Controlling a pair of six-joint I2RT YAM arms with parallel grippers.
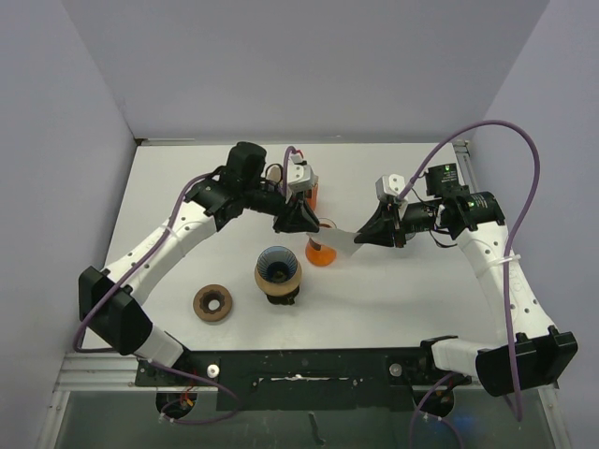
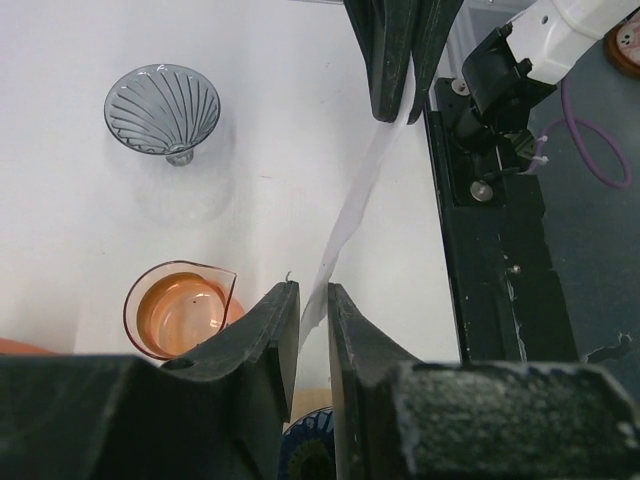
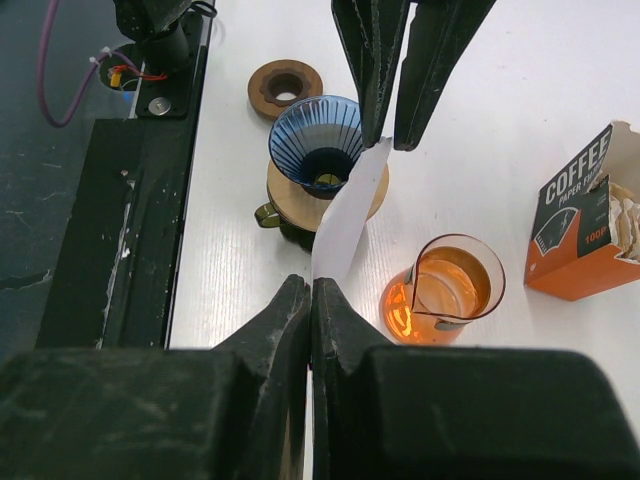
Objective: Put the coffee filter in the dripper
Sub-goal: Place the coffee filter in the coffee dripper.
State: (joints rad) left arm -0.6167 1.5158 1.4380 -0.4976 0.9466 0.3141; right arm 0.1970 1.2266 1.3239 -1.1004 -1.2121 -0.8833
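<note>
The white coffee filter (image 1: 342, 241) hangs flat in the air between both grippers, above the table. My right gripper (image 3: 312, 282) is shut on one end of the coffee filter (image 3: 350, 215). My left gripper (image 2: 313, 290) straddles the other end of the filter (image 2: 355, 200), its jaws narrowly open with a thin gap beside the paper. The blue ribbed dripper (image 3: 315, 135) sits upright on a wooden stand, below and near the filter. In the top view the dripper (image 1: 278, 264) is just left of the grippers' meeting point.
An orange glass carafe (image 1: 321, 253) stands under the filter, beside the dripper. An orange coffee filter box (image 3: 580, 225) sits farther back. A brown wooden ring (image 1: 212, 303) lies left of the dripper. A clear grey glass funnel (image 2: 163, 108) lies on the table.
</note>
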